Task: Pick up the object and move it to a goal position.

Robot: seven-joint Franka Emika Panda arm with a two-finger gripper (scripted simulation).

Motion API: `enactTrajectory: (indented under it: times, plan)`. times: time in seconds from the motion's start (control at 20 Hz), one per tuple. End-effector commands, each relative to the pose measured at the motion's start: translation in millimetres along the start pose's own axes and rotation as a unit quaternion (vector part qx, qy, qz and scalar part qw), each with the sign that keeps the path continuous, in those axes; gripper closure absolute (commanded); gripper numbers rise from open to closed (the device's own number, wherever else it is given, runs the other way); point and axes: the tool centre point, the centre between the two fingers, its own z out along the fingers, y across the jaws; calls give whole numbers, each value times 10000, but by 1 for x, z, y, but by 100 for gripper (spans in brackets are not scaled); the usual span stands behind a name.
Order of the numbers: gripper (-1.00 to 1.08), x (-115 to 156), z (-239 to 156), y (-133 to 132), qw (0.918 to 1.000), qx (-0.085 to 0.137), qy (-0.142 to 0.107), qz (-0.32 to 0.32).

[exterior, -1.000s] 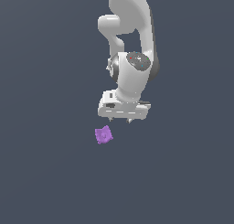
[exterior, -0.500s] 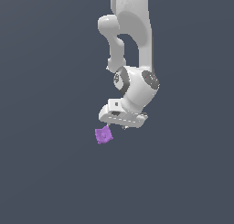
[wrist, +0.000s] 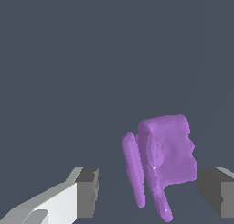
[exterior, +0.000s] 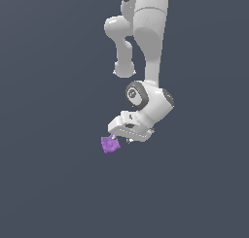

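Centrally in the exterior view, a white robot arm descends from the upper edge against a uniform dark grey-blue background. Its glossy, rounded segments end in a bulbous wrist bearing a dark circular joint cap. Beneath the wrist sits the gripper, a flat white block tilted toward the exterior view's left. The purple object lies just below and to the exterior view's left of the gripper, touching or nearly touching its lower corner; contact cannot be confirmed at this size. No other item, container or obstruction appears around the object; the background shows no texture, edge or seam.

The wrist view shows the two fingers spread wide apart. One finger has a white outer face and a dark grey inner pad; only the dark grey tip of the other finger is visible at the frame edge. The object lies between the two fingers, much nearer the second finger, with a narrow gap on that side and a broad gap on the other. Neither finger touches it. Its surface is bright purple, smooth and lumpy: a blocky main body with scalloped edges, beside a thin curved slab.
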Motion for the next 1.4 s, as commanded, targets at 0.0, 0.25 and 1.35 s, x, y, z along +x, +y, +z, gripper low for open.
enactTrajectory:
  times: [0.0,0.25,1.35]
  plan:
    - [-60,2,6,-1,9995,-266,125,-84]
    - [-60,6,13,-4,9970,-652,339,-224]
    - [-60,13,43,-1,9930,-981,554,-366]
